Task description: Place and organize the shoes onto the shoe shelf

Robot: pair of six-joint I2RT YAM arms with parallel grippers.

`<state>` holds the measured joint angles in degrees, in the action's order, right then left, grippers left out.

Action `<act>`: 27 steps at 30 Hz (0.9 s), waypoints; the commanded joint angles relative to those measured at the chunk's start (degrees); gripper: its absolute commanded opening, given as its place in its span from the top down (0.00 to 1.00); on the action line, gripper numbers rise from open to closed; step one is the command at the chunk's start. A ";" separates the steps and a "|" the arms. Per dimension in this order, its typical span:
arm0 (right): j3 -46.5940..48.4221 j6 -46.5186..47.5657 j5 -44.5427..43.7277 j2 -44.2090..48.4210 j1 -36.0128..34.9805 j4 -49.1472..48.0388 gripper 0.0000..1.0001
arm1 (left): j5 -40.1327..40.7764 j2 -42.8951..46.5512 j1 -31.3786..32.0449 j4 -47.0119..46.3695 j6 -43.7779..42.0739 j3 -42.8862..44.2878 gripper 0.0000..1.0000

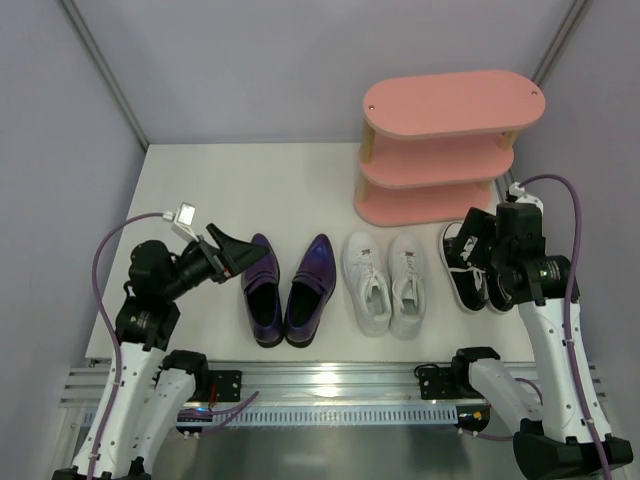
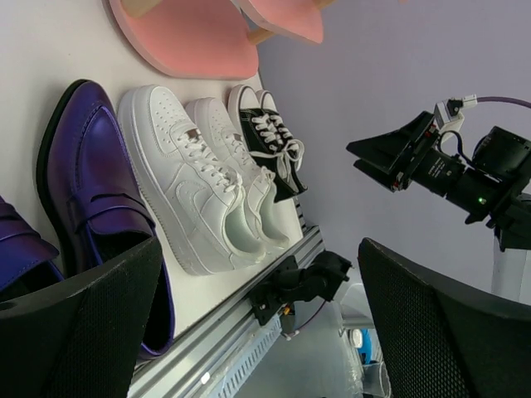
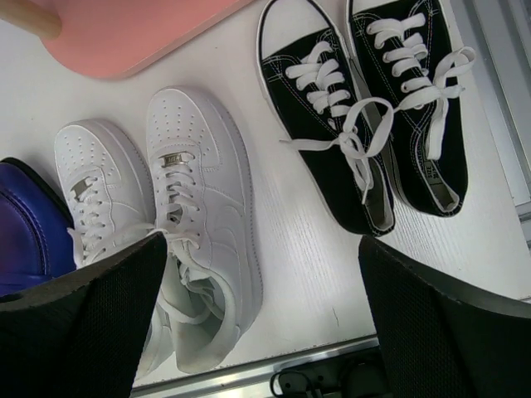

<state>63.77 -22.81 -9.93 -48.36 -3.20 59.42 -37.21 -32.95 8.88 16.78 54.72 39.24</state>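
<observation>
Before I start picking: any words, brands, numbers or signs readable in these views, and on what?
Only a Nike swoosh, on the side of the white sneakers.
Small metal lace tag on the white lace-up sneakers: too small to read.
Black canvas sneakers with white laces: no readable marking.

This is a robotics lab test cell. The white tabletop [image 1: 250, 190] is boxed in behind and at both sides by blank lavender panels [image 1: 300, 60] held in grey metal posts [image 1: 105, 65]. Along the tabletop's near edge runs an aluminium extrusion rail [image 1: 330, 378]. Two white robot arms are bolted to it, the left arm [image 1: 135, 395] and the right arm [image 1: 545, 330], trailing purple cables [image 1: 97, 262]. On the tabletop stand staged props: a pink shoe rack [image 1: 450, 105] and neatly lined-up shoes [image 1: 380, 285].
</observation>
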 commanded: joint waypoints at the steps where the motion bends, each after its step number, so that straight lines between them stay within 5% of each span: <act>1: 0.30 1.01 -1.21 -0.50 0.13 -1.68 0.03 | -1.46 1.39 -0.01 -0.08 -1.90 -0.04 0.00; 11: -0.84 -9.71 -22.23 -2.44 7.30 2.11 0.03 | -3.92 1.13 -0.01 -1.65 -1.46 -0.31 0.00; 15: -1.71 -8.58 -12.09 -5.94 17.25 -1.93 0.03 | -5.59 1.57 -0.01 -2.10 -0.84 -1.19 0.00; 21: -1.81 -1.73 8.22 -13.24 18.23 -12.30 0.02 | -6.56 3.94 -0.01 -0.52 -1.28 -2.50 0.00; 27: 2.50 3.56 3.87 -20.10 13.41 -11.69 0.05 | -6.12 6.58 -0.01 0.02 -1.46 -4.70 0.00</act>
<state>62.74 -23.40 -7.05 -67.33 12.38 50.52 -41.52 -27.38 8.88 17.45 53.58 35.77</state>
